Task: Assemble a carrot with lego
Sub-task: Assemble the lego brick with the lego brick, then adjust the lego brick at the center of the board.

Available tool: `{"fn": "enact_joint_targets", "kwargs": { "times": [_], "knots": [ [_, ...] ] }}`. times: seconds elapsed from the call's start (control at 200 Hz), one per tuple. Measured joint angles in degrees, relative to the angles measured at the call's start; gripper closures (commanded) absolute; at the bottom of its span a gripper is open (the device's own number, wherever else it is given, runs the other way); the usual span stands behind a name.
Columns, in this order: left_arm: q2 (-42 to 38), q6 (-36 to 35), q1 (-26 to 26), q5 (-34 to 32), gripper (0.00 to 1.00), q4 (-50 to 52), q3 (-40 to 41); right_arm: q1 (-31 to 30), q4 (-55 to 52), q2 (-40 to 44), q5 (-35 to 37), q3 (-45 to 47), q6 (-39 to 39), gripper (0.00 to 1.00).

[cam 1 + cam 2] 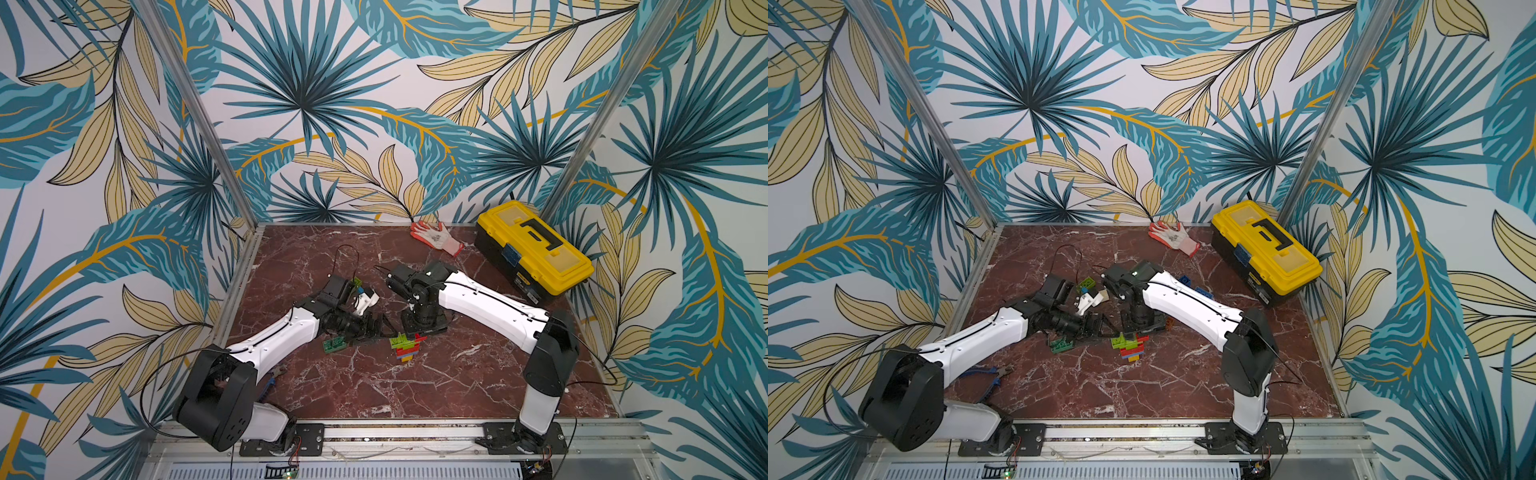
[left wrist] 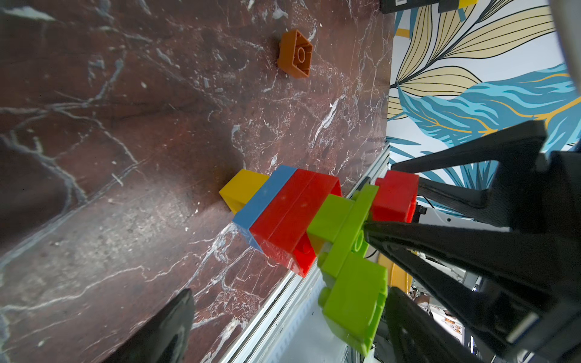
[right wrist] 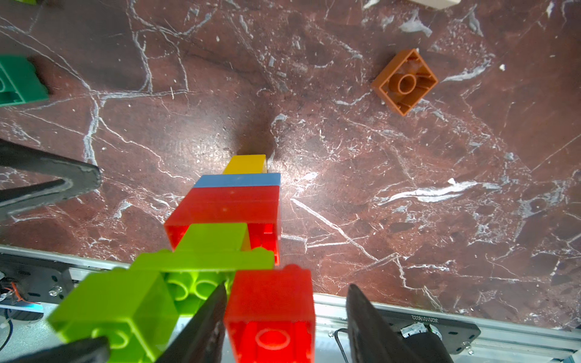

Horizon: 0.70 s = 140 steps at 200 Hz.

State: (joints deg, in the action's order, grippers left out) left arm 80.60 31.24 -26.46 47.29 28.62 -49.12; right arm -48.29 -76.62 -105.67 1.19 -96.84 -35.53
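Note:
A lego stack (image 1: 406, 348) (image 1: 1131, 348) stands on the marble table (image 1: 374, 386). It runs yellow, blue, two red, then lime green layers (image 3: 229, 201). On its top sit a lime brick (image 2: 355, 301) and a red brick (image 3: 270, 311) side by side. My left gripper (image 2: 289, 323) is open wide, with the lime brick close to one finger (image 2: 405, 314). The red brick sits inside my right gripper (image 3: 286, 323), which is open: one finger (image 3: 204, 327) is against it and a gap shows at the other. In both top views the two grippers meet at the stack's top.
An orange brick (image 3: 405, 81) (image 2: 295, 53) lies upside down beyond the stack. Dark green bricks (image 1: 334, 344) lie to its left. Lime (image 1: 1086, 284), cream (image 1: 1102, 296) and blue (image 1: 1185, 280) bricks lie farther back. A yellow toolbox (image 1: 536, 249), a glove (image 1: 436, 235) and pliers (image 1: 996, 374) are on the table.

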Motion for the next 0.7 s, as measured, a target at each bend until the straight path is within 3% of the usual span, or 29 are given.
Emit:
{"fn": "enact_joint_targets", "kwargs": {
  "times": [0.24,0.456,0.556,0.636,0.701],
  "knots": [
    [0.0,0.0,-0.1,0.0,0.02,0.0,0.0,0.0,0.0,0.1,0.1,0.0,0.0,0.39],
    [0.0,-0.2,-0.1,-0.9,0.0,0.1,0.0,0.0,-0.6,2.0,0.9,-0.7,0.0,0.29],
    [-0.1,-0.2,-0.1,-1.5,0.01,0.3,-0.2,0.0,-1.4,3.1,1.8,-3.1,0.4,0.2],
    [-0.6,-0.1,-0.1,-2.3,0.01,0.3,-0.6,0.0,-1.7,4.2,2.5,-5.2,0.4,0.01],
    [-1.9,0.1,0.5,-3.1,0.01,0.4,-0.6,0.0,-1.2,5.9,3.3,-5.0,0.9,0.01]
  ]
}}
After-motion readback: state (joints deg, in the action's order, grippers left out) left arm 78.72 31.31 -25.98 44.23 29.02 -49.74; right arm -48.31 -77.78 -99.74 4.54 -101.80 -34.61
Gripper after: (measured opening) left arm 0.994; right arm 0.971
